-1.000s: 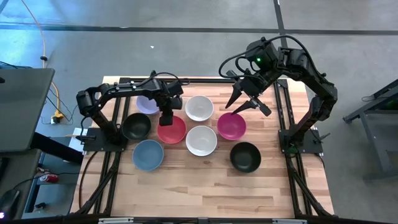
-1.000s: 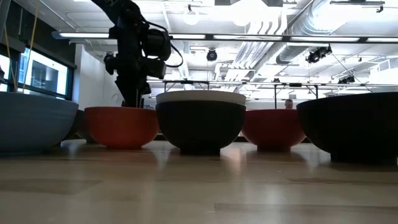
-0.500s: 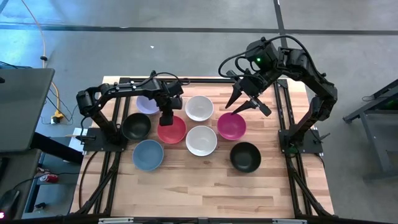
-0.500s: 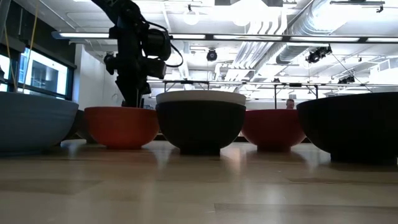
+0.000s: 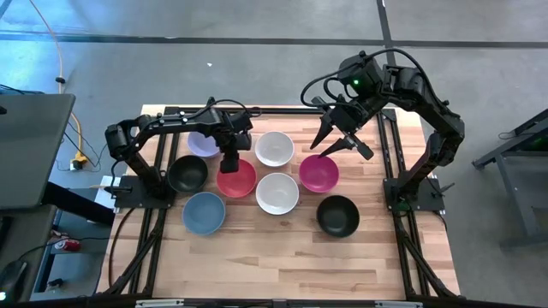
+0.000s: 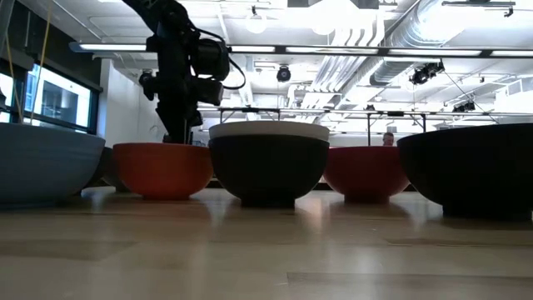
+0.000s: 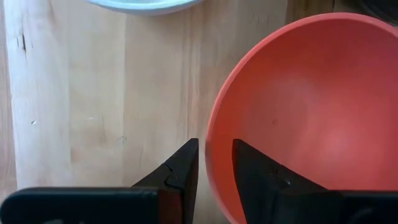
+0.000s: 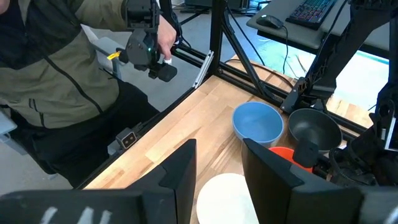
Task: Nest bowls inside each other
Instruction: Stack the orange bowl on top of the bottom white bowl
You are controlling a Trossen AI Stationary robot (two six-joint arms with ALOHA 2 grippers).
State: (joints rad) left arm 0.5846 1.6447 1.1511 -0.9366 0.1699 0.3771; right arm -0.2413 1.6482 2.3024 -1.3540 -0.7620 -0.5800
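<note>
Left gripper straddles the rim of the red bowl — one finger outside, one inside, a slim gap left, not yet pinching. Step in hand, by my reading: gripping red for a first nest. Next move calls for closing on the rim, lifting clear, then lowering into a neighbour — black bowl sits just beside.

Right gripper hangs spread above the magenta bowl, holding nothing.

No readable writing or brands anywhere.
</note>
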